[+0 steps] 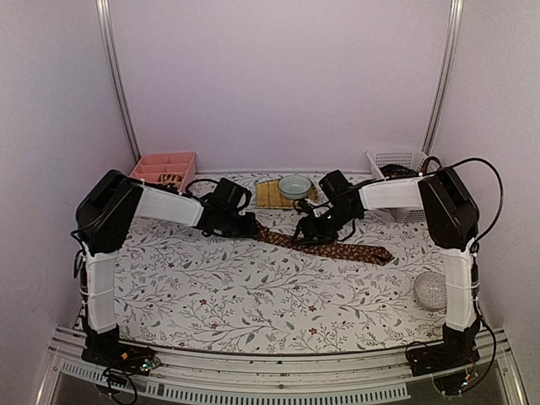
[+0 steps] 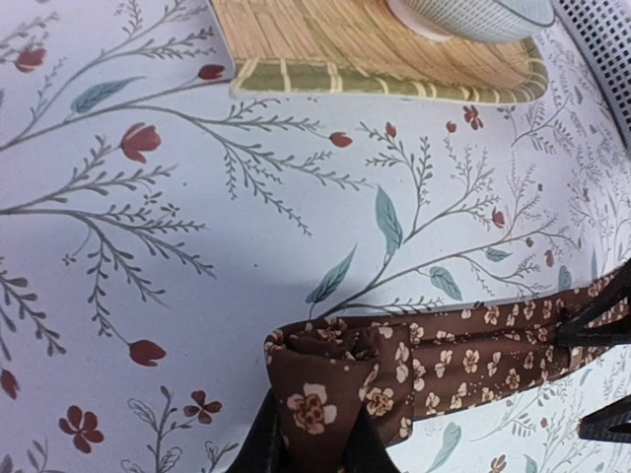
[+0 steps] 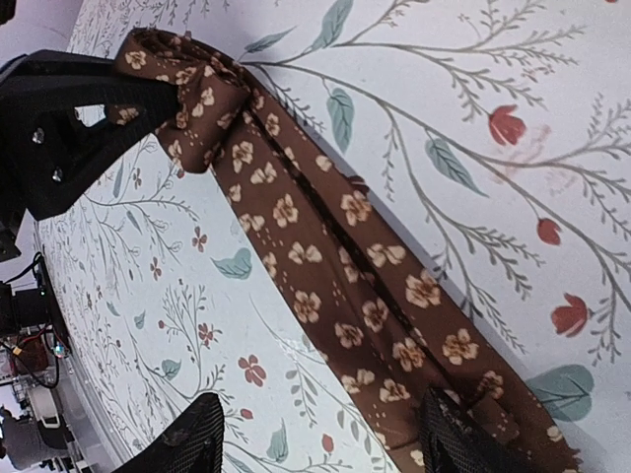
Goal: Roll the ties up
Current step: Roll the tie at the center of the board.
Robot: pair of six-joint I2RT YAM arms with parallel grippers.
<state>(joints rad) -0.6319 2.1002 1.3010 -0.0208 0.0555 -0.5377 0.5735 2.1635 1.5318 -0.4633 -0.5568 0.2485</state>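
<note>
Tie [image 1: 337, 249] lies stretched across the middle of the table [image 1: 253, 295], left end folded into a first turn: left gripper [image 2: 315, 448] is clamped on that fold, right gripper [image 3: 325, 443] stands wide, straddling the strip further along without gripping. Looks like roll start; next move probably needs the fold turned over itself with edges kept aligned. Pink tray [image 1: 164, 167] back-left has something patterned in one compartment, white basket [image 1: 396, 160] contents unreadable.

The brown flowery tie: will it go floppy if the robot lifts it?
Probably floppy: the tie lies limp and creased on the tablecloth. It likely feels light, being thin cloth. The started roll pinched by the left end effector may unroll if let go.
</note>
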